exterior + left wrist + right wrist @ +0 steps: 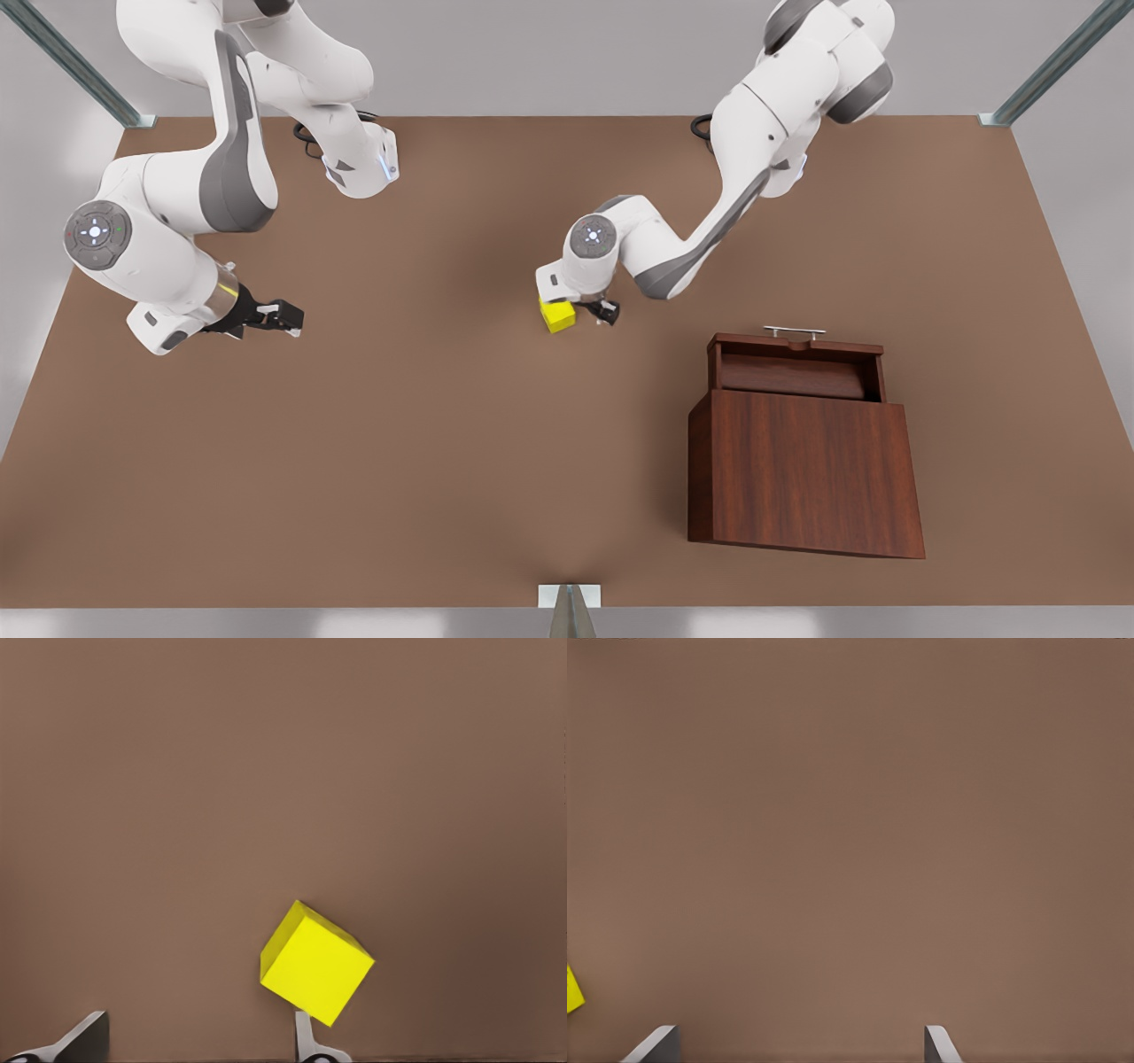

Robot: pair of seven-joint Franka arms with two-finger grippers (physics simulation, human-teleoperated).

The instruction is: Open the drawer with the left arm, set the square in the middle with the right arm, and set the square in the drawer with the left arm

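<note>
The left hand (592,312), fingers spread, sits off-centre beside the small bright yellow cube (558,315); closing could knock it aside, while the open right hand (282,316) waits.

Drawer (802,363) pulled open, tray bare, reachable from above; handle (795,331) at far edge. Cabinet (804,470) blocks near-right tabletop (399,461). Square (558,315) at centre, tilted, touching one finger (306,1036) of spread left gripper (592,310). Right gripper (282,317), spread, hovers over bare table at front view's left.
</note>
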